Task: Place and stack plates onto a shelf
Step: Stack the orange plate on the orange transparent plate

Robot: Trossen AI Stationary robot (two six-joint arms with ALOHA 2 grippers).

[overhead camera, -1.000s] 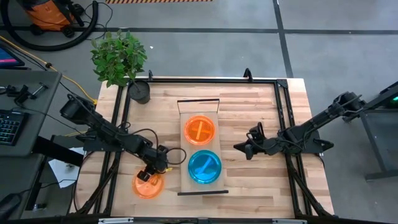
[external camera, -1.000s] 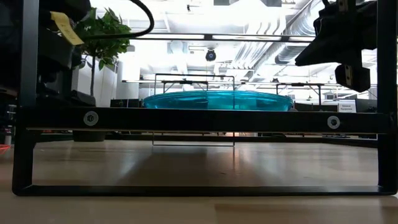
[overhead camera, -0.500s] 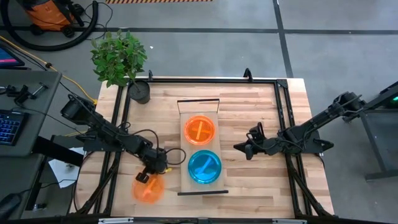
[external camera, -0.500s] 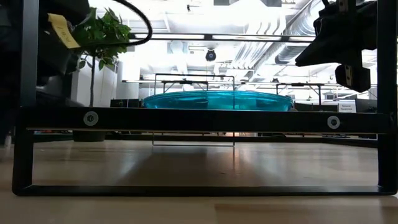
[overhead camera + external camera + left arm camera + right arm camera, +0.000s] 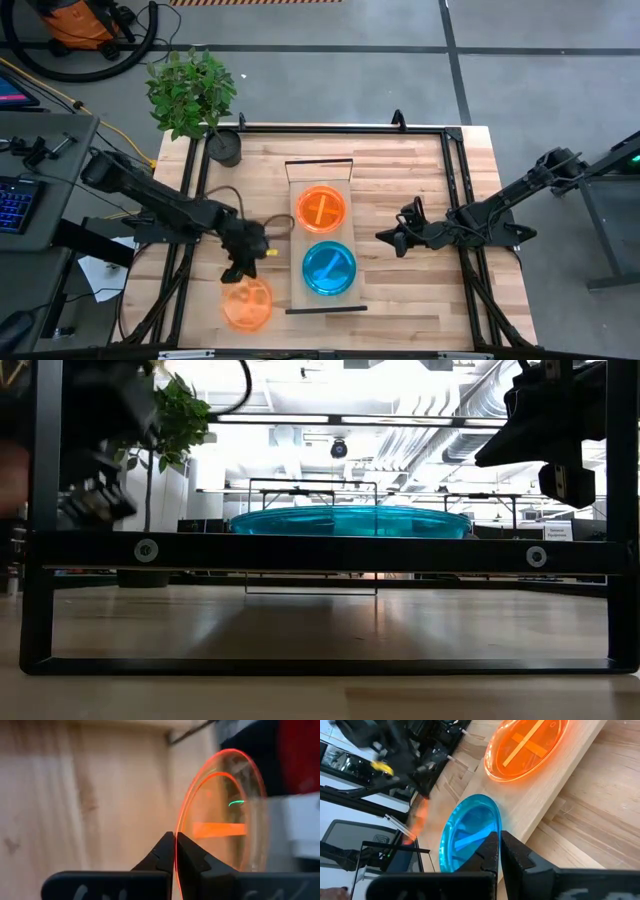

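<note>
An orange plate (image 5: 247, 303) hangs near the table's front left, and my left gripper (image 5: 240, 268) is shut on its far rim. The shelf (image 5: 345, 172) runs front to back at mid-table. It carries a second orange plate (image 5: 322, 208) and, nearer the front, a teal plate (image 5: 329, 268), each flat on its base. Right of the shelf my right gripper (image 5: 383, 238) hovers shut and empty, pointing at the shelf. In the low view only the teal plate (image 5: 350, 520) shows clearly. My left gripper pinches the orange plate's rim (image 5: 176, 847) between its two fingers, one on the plate's inner face and one on its underside. The fingers slant down from the table's far side. The plate sticks out beyond the fingertips toward the near edge, about level and several centimetres above the table.
A potted plant (image 5: 195, 100) stands at the table's far left corner. A black metal frame (image 5: 330, 128) runs round the tabletop. Its front bar (image 5: 330, 550) crosses the low view. Bare wood lies between the shelf and the table's left and right edges.
My left gripper has taken hold of the orange plate at its far rim and raised it off the table. The plate has shifted a little toward the shelf. My right arm has kept still.
</note>
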